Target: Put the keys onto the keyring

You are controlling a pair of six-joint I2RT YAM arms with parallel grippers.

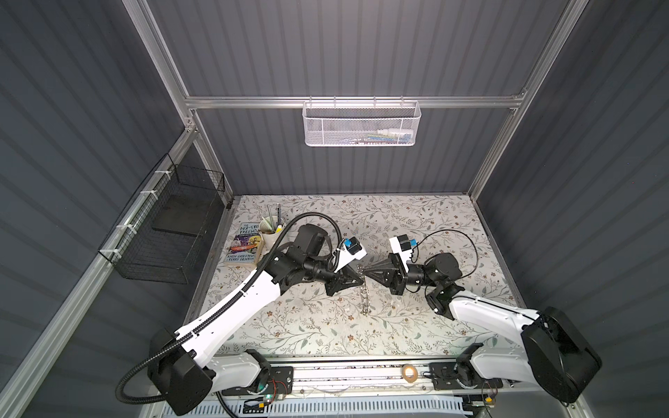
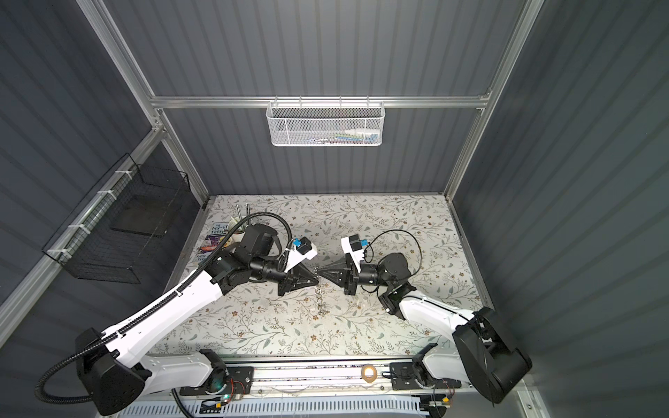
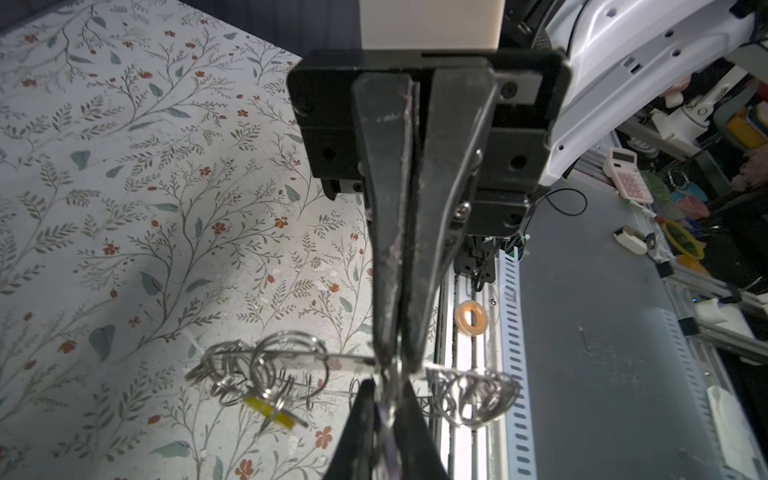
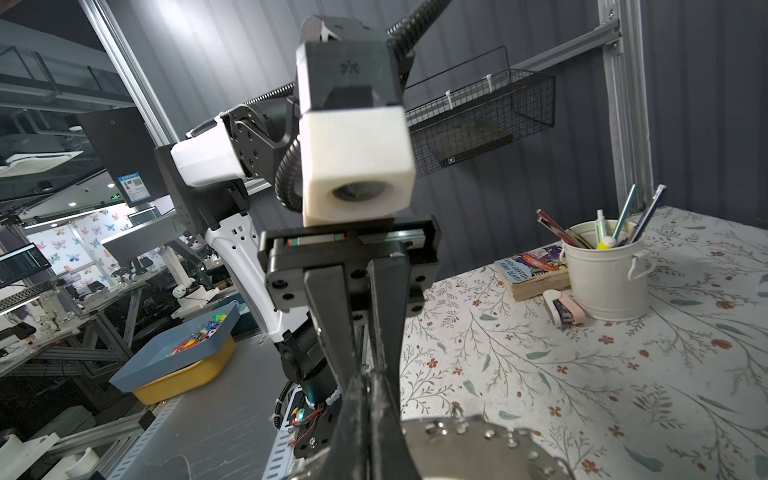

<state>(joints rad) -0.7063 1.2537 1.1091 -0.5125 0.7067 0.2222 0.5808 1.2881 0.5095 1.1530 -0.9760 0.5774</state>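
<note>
The left claw point(image 1: 362, 281) and the right claw point(image 1: 366, 272) meet tip to tip over the middle of the counter point(image 1: 416, 318). Both are clenched tight. The keyring point(image 1: 365, 295) stands on its edge right between them. Its top rim is at both tips and the rest hangs down toward the counter. I cannot tell which claw is really pinching it.

A book point(image 1: 244, 242) and a white cup of pens point(image 1: 269, 231) sit near the back left corner, well apart from the ring. A tan tape roll point(image 1: 409, 372) lies on the front rail. Only the two claws crowd each other at the rim.

The ring is flat, grey and shiny. It has little wire loops point(image 3: 266, 374) all round. A yellow tag point(image 3: 270, 411) hangs among them.
</note>
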